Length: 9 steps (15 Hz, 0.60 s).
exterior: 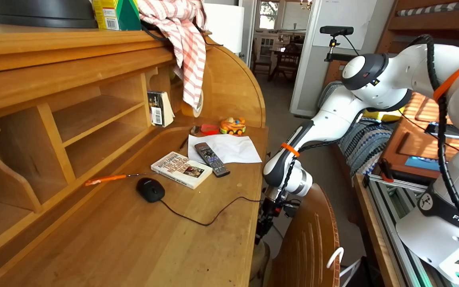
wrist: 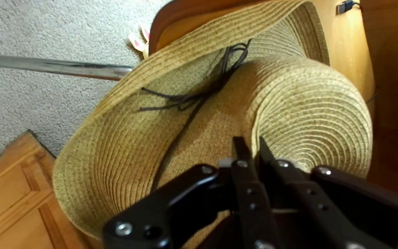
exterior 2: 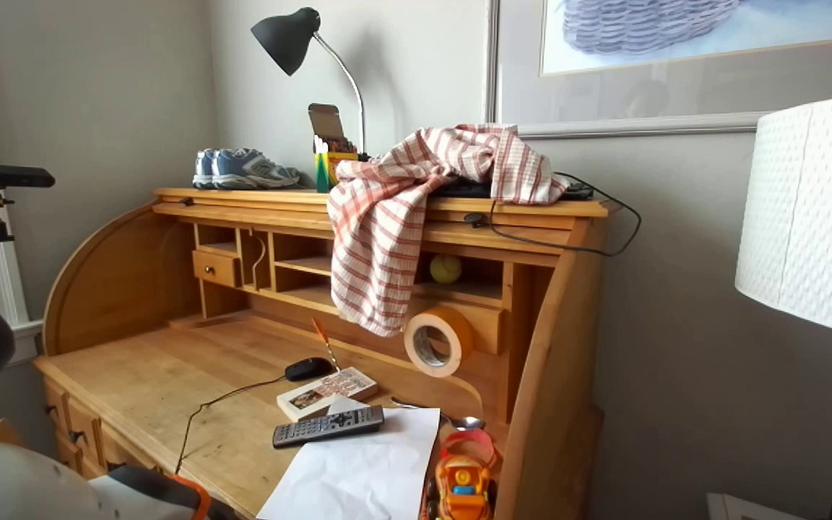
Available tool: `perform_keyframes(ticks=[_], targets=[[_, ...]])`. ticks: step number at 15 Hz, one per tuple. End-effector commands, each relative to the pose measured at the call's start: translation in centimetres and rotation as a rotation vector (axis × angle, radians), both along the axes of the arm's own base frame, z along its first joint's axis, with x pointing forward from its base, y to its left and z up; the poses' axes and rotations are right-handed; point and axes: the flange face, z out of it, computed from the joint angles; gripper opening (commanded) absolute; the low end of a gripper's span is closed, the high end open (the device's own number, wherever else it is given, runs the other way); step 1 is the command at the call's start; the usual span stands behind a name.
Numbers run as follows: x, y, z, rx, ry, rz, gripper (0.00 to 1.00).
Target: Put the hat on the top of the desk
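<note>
The tan woven-straw hat (wrist: 199,114) fills much of the wrist view, its wide brim curled up and a dark cord tied round the crown. My gripper (wrist: 253,147) is shut on a pinched fold of the crown, with straw showing between the fingertips. In an exterior view the gripper (exterior: 262,231) hangs low between the front edge of the wooden desk (exterior: 165,247) and a chair; only a dim bit of the hat (exterior: 258,259) shows there. The desk's raised top (exterior 2: 243,196) stands well above it, in that exterior view.
A checked cloth (exterior 2: 380,253) drapes over the desk top, near a crayon box (exterior 2: 336,166), shoes (exterior 2: 243,170) and a lamp (exterior 2: 287,42). The chair back (exterior: 309,239) stands close beside the gripper. On the writing surface lie a mouse (exterior: 150,190), book (exterior: 181,169), remote (exterior: 212,159) and paper (exterior: 237,147).
</note>
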Motion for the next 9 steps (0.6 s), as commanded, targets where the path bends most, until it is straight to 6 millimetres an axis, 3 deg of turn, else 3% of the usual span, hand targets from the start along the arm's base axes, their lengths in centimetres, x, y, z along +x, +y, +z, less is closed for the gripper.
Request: perform_keyframes(ticks=[1,4,9], targets=[[-0.1,-0.2,-1.4,-0.004,0.019,-0.022,0.02],[-1.7,-0.5,-0.1,-0.037,0.056,-0.041,0.02],[-3.3,-0.9,6.7,-0.156,-0.023,-0.114,0.02]])
